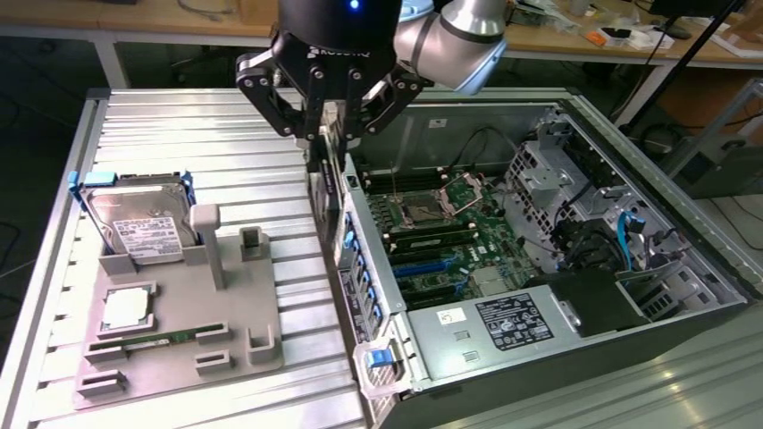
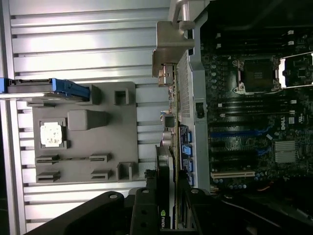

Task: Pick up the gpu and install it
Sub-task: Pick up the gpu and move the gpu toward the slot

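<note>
My gripper (image 1: 322,134) is shut on the gpu (image 1: 320,192), a thin dark card that hangs on edge below the fingers. The card is in the air over the near side wall of the open computer case (image 1: 667,268), between the grey holder tray (image 1: 238,313) and the motherboard (image 1: 448,237). In the wrist view the gpu (image 2: 166,161) runs edge-on out from the gripper (image 2: 165,198) to its silvery end bracket (image 2: 171,49), lined up along the case wall. The blue expansion slots (image 2: 239,132) lie beside it, inside the case.
The grey holder tray carries a hard drive (image 1: 138,219) standing in blue rails, a processor chip (image 1: 125,308) and a green memory stick (image 1: 155,341). Drive cages and cables (image 1: 596,214) occupy the case's far side, and the power supply the corner nearest the camera. The ribbed metal table (image 1: 179,125) extends behind.
</note>
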Tool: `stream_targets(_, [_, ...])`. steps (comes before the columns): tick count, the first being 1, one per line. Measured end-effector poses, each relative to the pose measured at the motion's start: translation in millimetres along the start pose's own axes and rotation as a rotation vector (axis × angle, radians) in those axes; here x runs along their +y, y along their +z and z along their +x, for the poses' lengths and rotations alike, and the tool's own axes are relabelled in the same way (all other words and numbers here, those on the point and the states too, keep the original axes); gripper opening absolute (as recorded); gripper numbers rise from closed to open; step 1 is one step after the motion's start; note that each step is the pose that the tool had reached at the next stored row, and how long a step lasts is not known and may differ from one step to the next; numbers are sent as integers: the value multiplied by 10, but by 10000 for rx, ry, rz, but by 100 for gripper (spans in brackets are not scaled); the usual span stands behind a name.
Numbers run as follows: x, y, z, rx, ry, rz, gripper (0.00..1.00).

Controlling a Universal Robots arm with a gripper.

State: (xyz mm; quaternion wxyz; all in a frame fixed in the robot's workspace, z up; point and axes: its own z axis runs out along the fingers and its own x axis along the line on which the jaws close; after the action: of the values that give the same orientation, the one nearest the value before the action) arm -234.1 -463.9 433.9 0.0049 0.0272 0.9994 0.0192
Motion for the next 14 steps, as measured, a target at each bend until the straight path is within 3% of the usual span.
stream_targets(14, [9,2,-167,0,0,0,27])
